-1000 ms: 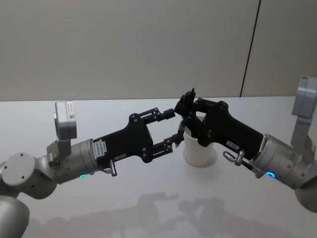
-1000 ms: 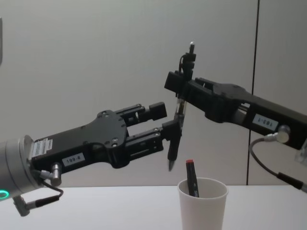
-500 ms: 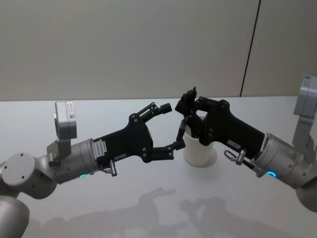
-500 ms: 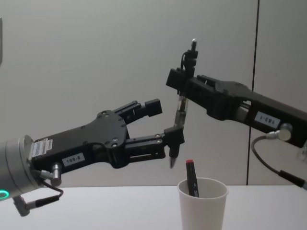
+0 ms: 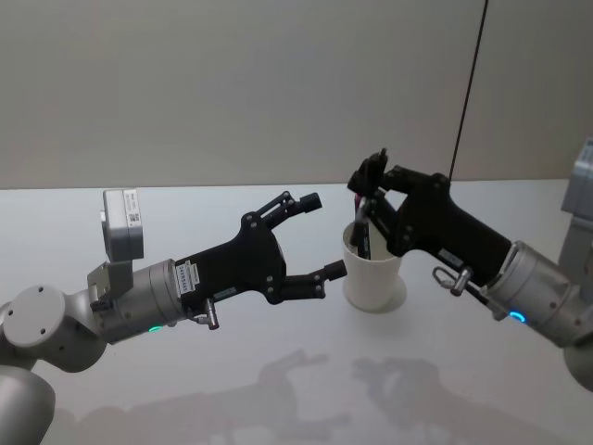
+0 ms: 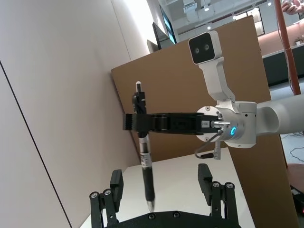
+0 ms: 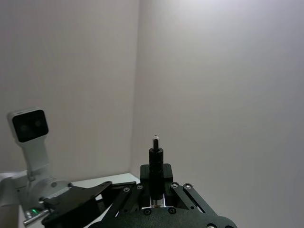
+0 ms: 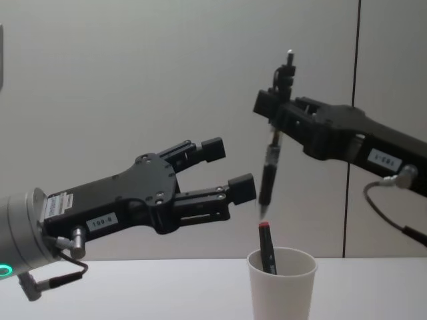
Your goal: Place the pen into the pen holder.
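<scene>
The pen (image 8: 267, 175) is dark and hangs nearly upright, tip down, just above the pen holder (image 8: 281, 288), a white paper cup on the table. My right gripper (image 8: 280, 107) is shut on the pen's upper part. A red-capped marker (image 8: 265, 247) stands inside the cup. My left gripper (image 8: 228, 168) is open to the left of the pen, apart from it. From the head view, the pen (image 5: 363, 230) dips toward the cup (image 5: 373, 275), with the right gripper (image 5: 372, 184) over the rim and the left gripper (image 5: 324, 236) beside it. The left wrist view has the pen (image 6: 147, 171) between the open fingers (image 6: 116, 181).
The white table (image 5: 278, 371) stretches around the cup, with a plain wall behind. A brown partition (image 6: 199, 85) stands behind the right arm in the left wrist view.
My left gripper opened and let go of the pen. The right gripper carried the pen to the right, and its tip now hangs over the cup.
</scene>
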